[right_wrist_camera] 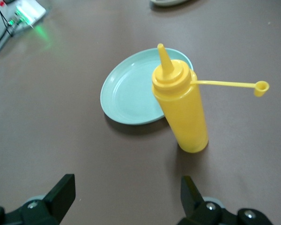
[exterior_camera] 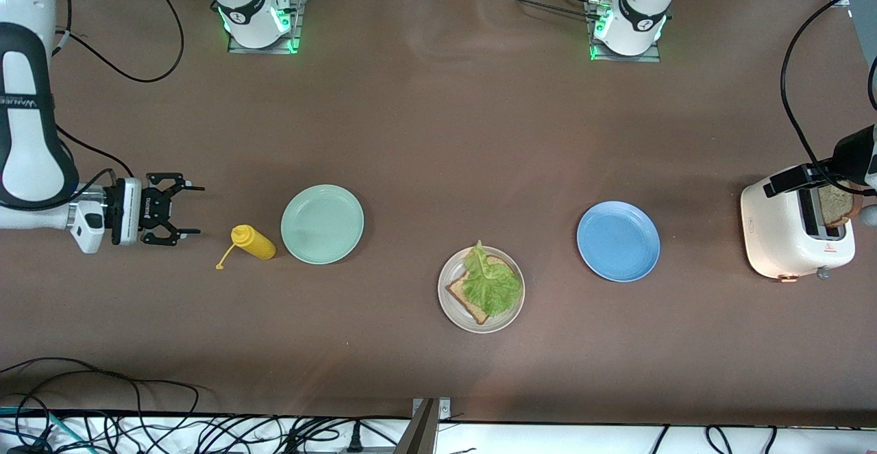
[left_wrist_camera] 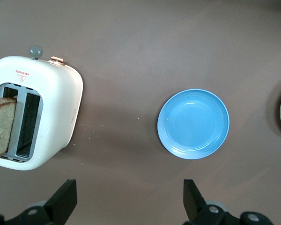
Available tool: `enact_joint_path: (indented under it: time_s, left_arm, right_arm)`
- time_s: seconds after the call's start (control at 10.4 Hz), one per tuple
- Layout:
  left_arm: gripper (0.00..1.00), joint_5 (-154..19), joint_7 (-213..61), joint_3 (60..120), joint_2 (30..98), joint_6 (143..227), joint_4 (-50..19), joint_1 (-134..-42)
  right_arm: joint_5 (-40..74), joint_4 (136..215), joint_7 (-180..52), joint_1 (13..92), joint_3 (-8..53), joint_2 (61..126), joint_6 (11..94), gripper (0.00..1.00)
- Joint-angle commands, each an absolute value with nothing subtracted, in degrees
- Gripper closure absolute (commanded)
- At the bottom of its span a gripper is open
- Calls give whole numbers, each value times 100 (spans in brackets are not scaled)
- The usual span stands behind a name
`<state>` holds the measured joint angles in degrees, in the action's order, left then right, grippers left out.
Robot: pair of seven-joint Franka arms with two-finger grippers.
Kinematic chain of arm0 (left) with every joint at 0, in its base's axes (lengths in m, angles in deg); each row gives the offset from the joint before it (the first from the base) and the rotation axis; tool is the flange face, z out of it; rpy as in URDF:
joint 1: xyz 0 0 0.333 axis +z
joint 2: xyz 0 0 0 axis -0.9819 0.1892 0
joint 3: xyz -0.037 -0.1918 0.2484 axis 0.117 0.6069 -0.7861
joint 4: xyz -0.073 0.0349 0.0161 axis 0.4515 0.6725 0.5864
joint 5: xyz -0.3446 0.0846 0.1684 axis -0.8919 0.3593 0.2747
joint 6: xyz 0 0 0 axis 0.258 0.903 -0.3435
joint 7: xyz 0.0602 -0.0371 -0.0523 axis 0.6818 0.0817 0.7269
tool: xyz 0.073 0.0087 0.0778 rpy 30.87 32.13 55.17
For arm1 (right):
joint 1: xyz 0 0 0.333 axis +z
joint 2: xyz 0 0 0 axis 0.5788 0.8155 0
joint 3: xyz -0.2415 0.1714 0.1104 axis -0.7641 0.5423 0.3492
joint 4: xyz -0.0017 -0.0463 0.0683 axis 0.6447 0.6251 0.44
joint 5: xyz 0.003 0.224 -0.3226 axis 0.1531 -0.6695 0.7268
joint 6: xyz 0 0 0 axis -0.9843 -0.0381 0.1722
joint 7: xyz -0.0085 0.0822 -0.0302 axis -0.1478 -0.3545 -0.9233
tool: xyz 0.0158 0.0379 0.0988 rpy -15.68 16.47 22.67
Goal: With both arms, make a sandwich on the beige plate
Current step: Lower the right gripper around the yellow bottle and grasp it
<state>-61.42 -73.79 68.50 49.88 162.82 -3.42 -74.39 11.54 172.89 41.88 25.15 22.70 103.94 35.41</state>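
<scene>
The beige plate (exterior_camera: 444,296) sat near the front camera, mid-table, holding one toast slice (exterior_camera: 467,294) under a lettuce leaf (exterior_camera: 489,279); the second slice (exterior_camera: 834,205) stood in the white toaster (exterior_camera: 788,242) at the left arm's end. The left gripper (left_wrist_camera: 130,201), fingers apart and empty, hung over the table beside the toaster; a skewed approach could have jammed the slice in its slot or tipped the toaster. The right gripper (exterior_camera: 186,210), also spread and empty, faced the yellow squeeze bottle (exterior_camera: 253,242), which a glancing contact might have toppled against the mint-green plate (exterior_camera: 322,224). The brown tabletop (exterior_camera: 438,132) looked matte; cables trailed along its edges.
</scene>
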Motion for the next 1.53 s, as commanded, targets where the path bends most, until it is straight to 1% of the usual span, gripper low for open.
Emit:
enact_joint_path:
  time_s: [0.0, 0.1, 0.29, 0.38, 0.77, 0.96, 1.34, 1.44]
  left_arm:
    - [0, -5905, -6876, 6806, 4899, 16238, -429, -7365]
    - [0, -5695, -6638, 6815, 4899, 16238, -429, -7251]
    - [0, -5675, -6093, 6815, 4907, 16238, -420, -6926]
    - [0, -5666, -5882, 6815, 4907, 16238, -420, -6829]
    - [0, -5394, -4687, 6815, 5074, 16256, -385, -6101]
    - [0, -5246, -4317, 6815, 5302, 16326, -367, -5827]
    - [0, -5033, -4307, 6815, 5829, 16861, -376, -5615]
    - [0, -5068, -4315, 6823, 5917, 16949, -367, -5615]
  right_arm:
    - [735, 16763, 4450, 2438, 2159, 10831, 3137, 0]
    - [734, 16736, 4503, 2438, 2142, 10936, 3137, 0]
    - [218, 16553, 5307, 2376, 2106, 11549, 3128, 0]
    - [33, 16465, 5460, 2376, 2106, 11709, 3119, 0]
    - [-618, 16227, 5549, 2429, 2203, 12053, 3093, 0]
    - [-909, 16166, 5601, 2551, 2229, 12229, 3102, 0]
    - [-1304, 16112, 5698, 2842, 2229, 12475, 3321, 0]
    - [-1314, 16112, 5698, 2903, 2229, 12493, 3391, 10]
